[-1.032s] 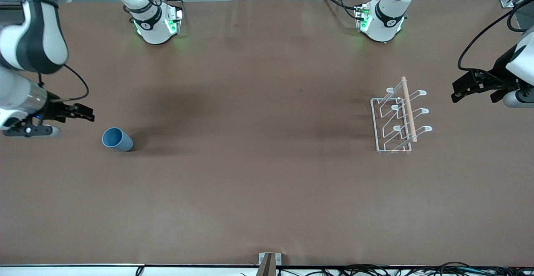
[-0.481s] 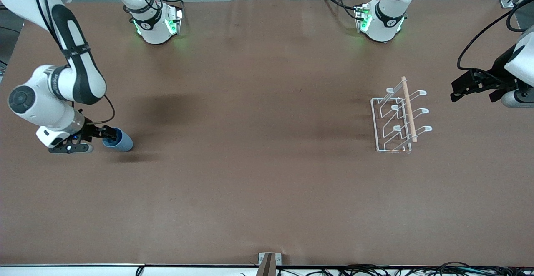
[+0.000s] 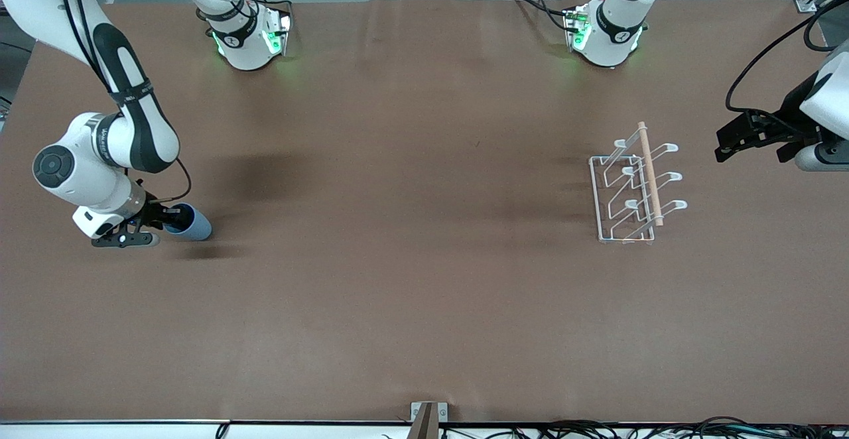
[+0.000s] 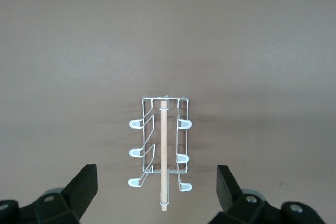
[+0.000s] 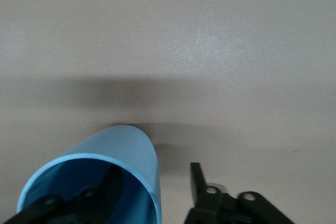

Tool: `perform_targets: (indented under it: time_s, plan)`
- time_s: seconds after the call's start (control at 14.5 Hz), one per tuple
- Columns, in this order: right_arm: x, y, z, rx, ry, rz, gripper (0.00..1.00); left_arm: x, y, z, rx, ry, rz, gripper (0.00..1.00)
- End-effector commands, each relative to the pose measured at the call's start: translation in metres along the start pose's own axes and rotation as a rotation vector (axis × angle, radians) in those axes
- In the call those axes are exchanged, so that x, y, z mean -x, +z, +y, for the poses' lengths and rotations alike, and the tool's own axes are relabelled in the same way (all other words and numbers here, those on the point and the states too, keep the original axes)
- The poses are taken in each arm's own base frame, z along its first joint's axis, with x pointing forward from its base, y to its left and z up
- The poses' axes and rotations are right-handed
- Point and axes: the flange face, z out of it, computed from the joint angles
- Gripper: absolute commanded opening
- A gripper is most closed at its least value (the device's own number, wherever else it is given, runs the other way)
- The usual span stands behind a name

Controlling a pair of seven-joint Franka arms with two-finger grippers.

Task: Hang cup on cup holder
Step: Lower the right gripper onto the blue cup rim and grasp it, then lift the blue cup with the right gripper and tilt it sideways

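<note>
The light-blue cup (image 3: pixel 194 225) stands upright on the brown table, its mouth up. My right gripper (image 3: pixel 167 219) is open at the cup's mouth. In the right wrist view the right gripper (image 5: pixel 155 178) has one finger inside the cup (image 5: pixel 123 153) and the other outside, with a gap to the wall. The white wire cup holder (image 3: pixel 630 190) with its wooden dowel stands toward the left arm's end. My left gripper (image 3: pixel 727 146) hangs open and empty beside it. The left wrist view shows the left gripper (image 4: pixel 156 176) facing the holder (image 4: pixel 163 150).
The two arm bases (image 3: pixel 249 38) (image 3: pixel 607 34) stand along the table's edge farthest from the front camera. A small bracket (image 3: pixel 428 416) sits at the table's nearest edge. Bare brown table lies between the cup and the holder.
My right gripper came down to the table and moved onto the cup's mouth, one finger going inside. The cup and holder have not moved. The left arm stays almost still.
</note>
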Motion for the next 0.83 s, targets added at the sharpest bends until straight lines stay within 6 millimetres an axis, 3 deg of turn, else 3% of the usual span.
perform_targets:
  time_s: [0.0,0.21,0.34,0.48,0.62,0.76]
  plan:
    - [0.002,-0.004,0.001,0.001,-0.007,0.004,0.01,0.002,-0.001,0.002,0.0,0.011,-0.004,1.0]
    - [-0.003,-0.01,0.0,0.002,-0.011,0.018,0.0,0.003,0.0,0.004,0.0,0.022,-0.008,1.0]
    - [-0.012,-0.025,0.002,-0.004,-0.038,-0.012,0.0,0.003,0.0,0.005,0.0,0.025,-0.013,1.0]
    - [-0.029,-0.059,0.001,-0.022,-0.04,-0.077,0.01,0.003,0.0,0.006,0.0,0.025,-0.013,1.0]
    - [-0.046,-0.107,-0.002,-0.042,-0.049,-0.148,0.01,0.003,0.0,0.006,0.0,0.023,-0.013,1.0]
    - [-0.054,-0.148,-0.021,-0.115,-0.038,-0.174,0.01,0.003,0.0,0.006,0.0,0.026,-0.013,1.0]
